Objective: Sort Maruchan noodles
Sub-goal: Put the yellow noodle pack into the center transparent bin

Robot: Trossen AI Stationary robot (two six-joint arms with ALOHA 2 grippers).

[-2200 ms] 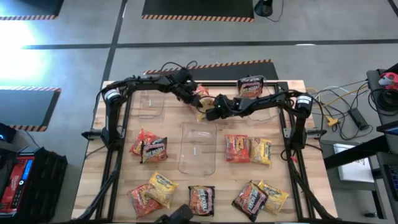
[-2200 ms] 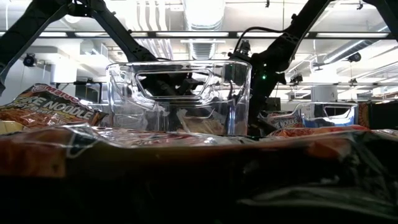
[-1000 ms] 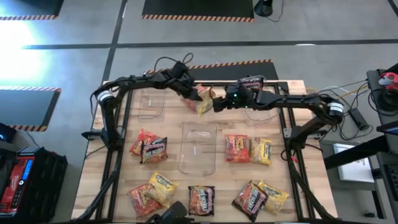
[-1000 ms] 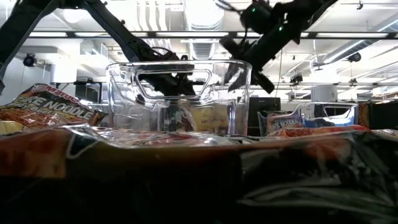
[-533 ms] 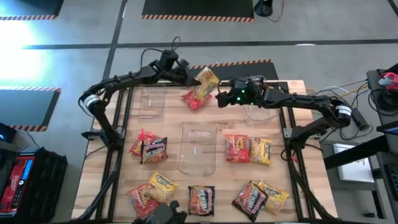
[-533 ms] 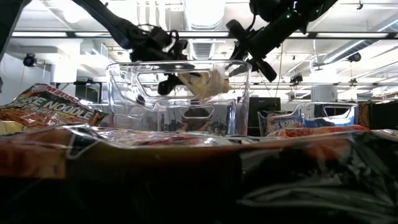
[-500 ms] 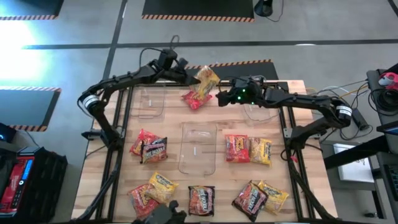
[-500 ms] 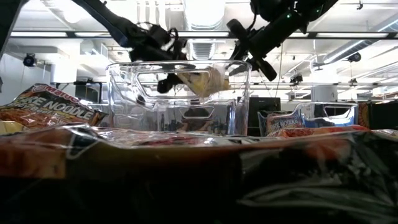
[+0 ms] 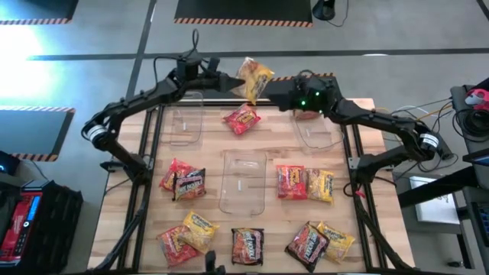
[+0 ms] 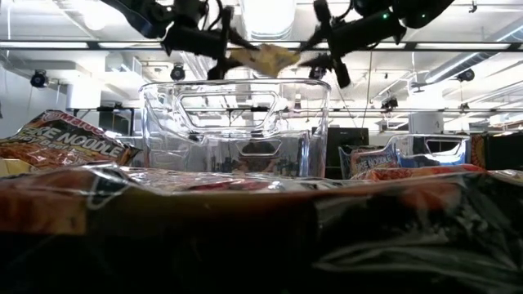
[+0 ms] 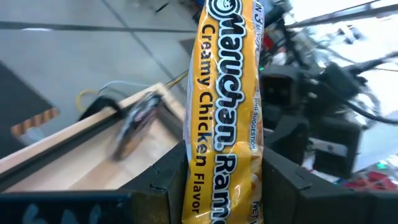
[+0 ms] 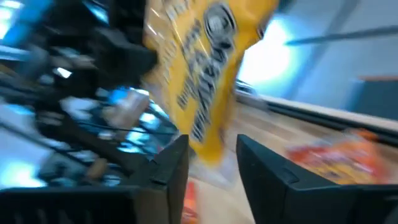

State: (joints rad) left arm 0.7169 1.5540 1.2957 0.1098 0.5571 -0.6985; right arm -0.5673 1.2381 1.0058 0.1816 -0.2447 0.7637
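Note:
A yellow Maruchan packet (image 9: 254,75) hangs in the air above the table's far edge, held by my left gripper (image 9: 233,79), which is shut on it. My right gripper (image 9: 273,90) is open and faces it from the right. Its fingers are still short of the packet's free end (image 12: 205,146). A red packet (image 9: 242,120) lies flat on the table below. More red, yellow and dark packets lie at the left (image 9: 183,182), at the right (image 9: 304,183) and along the near edge (image 9: 248,244). My left gripper pinches the yellow packet between its two fingers at one end (image 11: 221,177), with the fingers (image 11: 165,180) across its width. It comes level from the table's left. The packet is lifted clear and sticks out past the fingers toward my right gripper. My right gripper does not touch the packet.
Three clear plastic bins stand on the table: one at far left (image 9: 183,126), one in the middle (image 9: 243,179), one at far right (image 9: 317,136). In the low view the middle bin (image 10: 237,126) fills the centre. The black frame rails (image 9: 145,176) run down both sides.
My left gripper has lifted the yellow packet off the table, up and toward the far edge; the red packet that lay beside it has stayed down. My right gripper has risen with it and moved toward the far edge, staying open beside the packet.

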